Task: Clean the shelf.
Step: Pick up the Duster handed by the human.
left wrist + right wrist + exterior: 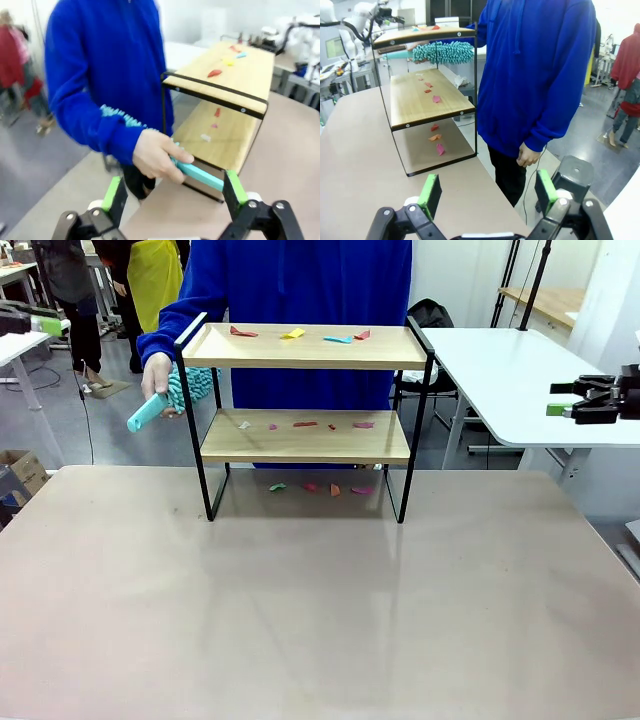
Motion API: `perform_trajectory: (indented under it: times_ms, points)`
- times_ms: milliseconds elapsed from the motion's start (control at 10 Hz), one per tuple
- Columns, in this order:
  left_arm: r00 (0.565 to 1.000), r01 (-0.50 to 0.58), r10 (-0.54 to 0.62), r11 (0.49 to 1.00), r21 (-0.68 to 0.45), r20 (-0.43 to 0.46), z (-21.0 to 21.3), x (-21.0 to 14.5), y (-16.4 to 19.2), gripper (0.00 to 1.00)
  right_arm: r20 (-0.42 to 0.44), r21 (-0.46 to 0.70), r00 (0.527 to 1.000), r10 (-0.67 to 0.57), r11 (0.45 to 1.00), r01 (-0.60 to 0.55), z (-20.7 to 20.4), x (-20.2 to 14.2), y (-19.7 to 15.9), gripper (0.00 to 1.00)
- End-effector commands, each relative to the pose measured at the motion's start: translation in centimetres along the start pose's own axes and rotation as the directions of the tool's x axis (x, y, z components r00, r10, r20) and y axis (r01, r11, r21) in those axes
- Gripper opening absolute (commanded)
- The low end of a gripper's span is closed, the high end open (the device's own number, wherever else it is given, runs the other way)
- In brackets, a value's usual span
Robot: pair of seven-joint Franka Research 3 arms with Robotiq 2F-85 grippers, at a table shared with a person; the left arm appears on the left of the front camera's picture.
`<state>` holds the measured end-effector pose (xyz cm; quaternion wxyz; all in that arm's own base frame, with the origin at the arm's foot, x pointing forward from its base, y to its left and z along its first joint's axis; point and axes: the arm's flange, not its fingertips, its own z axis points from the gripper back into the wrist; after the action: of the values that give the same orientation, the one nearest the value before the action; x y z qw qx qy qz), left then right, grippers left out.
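Two are seen open, empty – L end effector (174, 191) & R end effector (487, 187) – and a teal duster (192, 388) is held by a person's hand (158, 375) at the shelf's (300, 446) left edge.

open table (300, 620) in front, hand (157, 375) beside shelf (300, 447)

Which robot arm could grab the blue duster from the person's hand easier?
Left. The duster sits right before the open left claw. The right claw hangs far off, past the other end of the shelf.
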<state>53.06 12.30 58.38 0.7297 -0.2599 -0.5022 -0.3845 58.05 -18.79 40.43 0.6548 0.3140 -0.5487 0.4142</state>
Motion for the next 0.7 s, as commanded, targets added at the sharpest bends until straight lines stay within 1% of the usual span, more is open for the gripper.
perform_trajectory:
  times_ms: [0, 100, 300, 400, 500, 600]
  points:
    - [0.98, -0.004, 0.018, 0.998, 0.07, -0.201, 0.3, 2.1, -5.8, 1.0, 0.004, -0.001, 1.0, 0.004, 1.0, -0.004, -0.1, 0.3, 0.1, 1.0]
    - [0.959, -0.025, 0.061, 0.991, 0.133, -0.277, 1.1, 3.3, -7.8, 1.0, 0.004, -0.001, 1.0, 0.004, 1.0, -0.004, -0.1, 0.3, 0.1, 1.0]
    - [0.926, -0.088, 0.176, 0.961, 0.263, -0.335, 1.1, 3.6, -11.7, 1.0, 0.004, -0.001, 1.0, 0.004, 1.0, -0.004, -0.1, 0.3, 0.1, 1.0]
    - [0.896, -0.112, 0.245, 0.932, 0.344, -0.372, 0.0, 3.3, -13.2, 1.0, 0.004, -0.001, 1.0, 0.004, 1.0, -0.004, -0.1, 0.3, 0.1, 1.0]
    - [0.883, -0.173, 0.303, 0.92, 0.353, -0.359, -0.7, 3.0, -14.4, 1.0, 0.004, -0.001, 1.0, 0.004, 1.0, -0.004, -0.1, 0.3, 0.1, 1.0]
    - [0.871, -0.182, 0.32, 0.914, 0.362, -0.372, -1.3, 2.7, -15.0, 1.0, 0.004, -0.001, 1.0, 0.004, 1.0, -0.004, -0.1, 0.3, 0.1, 1.0]
